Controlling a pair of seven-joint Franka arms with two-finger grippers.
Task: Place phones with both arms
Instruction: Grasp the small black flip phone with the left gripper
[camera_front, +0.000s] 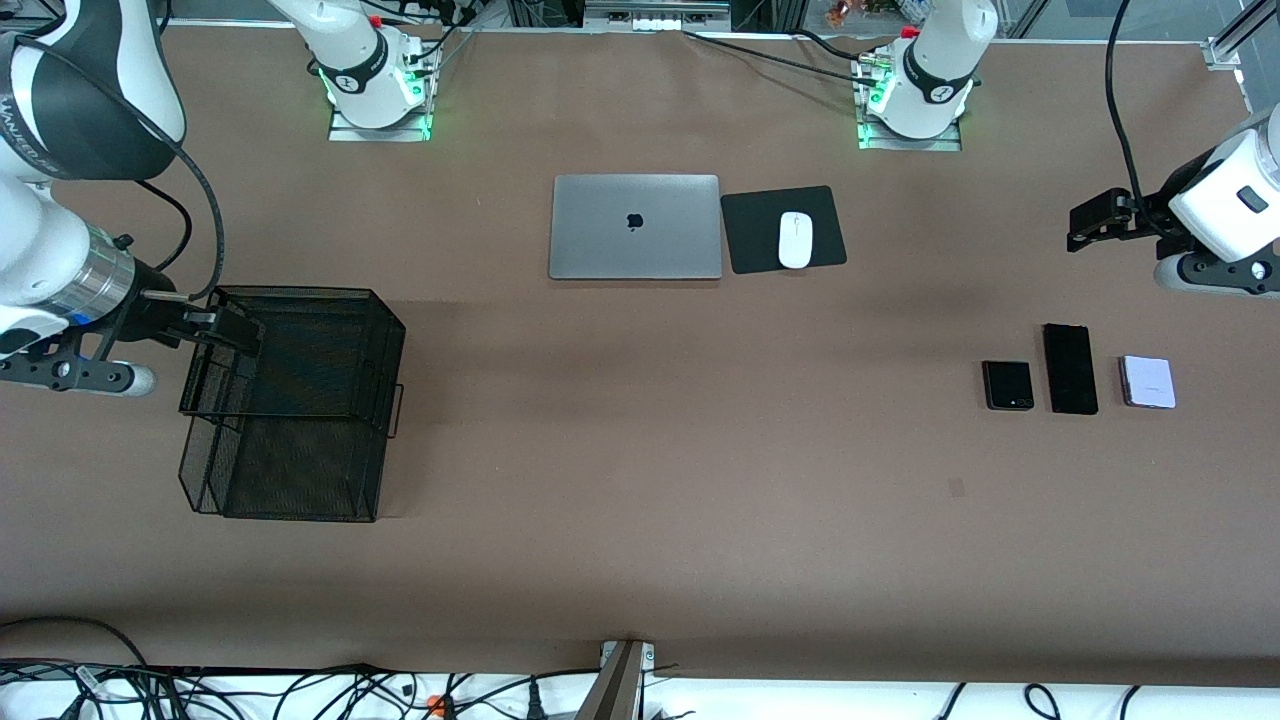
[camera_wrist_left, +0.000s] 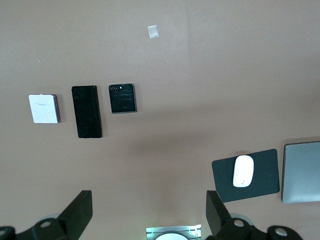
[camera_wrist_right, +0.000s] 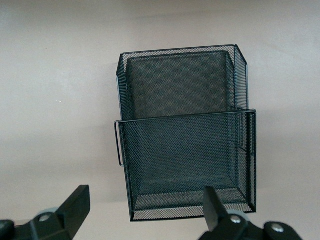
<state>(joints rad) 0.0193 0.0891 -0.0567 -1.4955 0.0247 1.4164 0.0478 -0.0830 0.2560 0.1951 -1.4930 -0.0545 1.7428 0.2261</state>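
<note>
Three phones in a row near the worktop's left-arm end: small black phone (camera_front: 1008, 385), long black slab (camera_front: 1070, 368), lavender-white phone (camera_front: 1147, 382); left claw (camera_front: 1090, 222) spread, aloft by that end edge; right claw (camera_front: 225, 335) spread, over the mesh basket (camera_front: 300, 470).

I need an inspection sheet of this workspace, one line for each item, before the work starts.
Surface: brown table, bare in the middle.
Job's things: small black phone, long black phone, lavender-white phone in a row at the left arm's end.
Clutter: black mesh basket, closed silver laptop, white mouse on black pad.
Grippers: left gripper open, empty, raised near the phones; right gripper open, over the basket.
Cables: bundle along the front edge.
Surroundings: metal frame behind the table.
</note>
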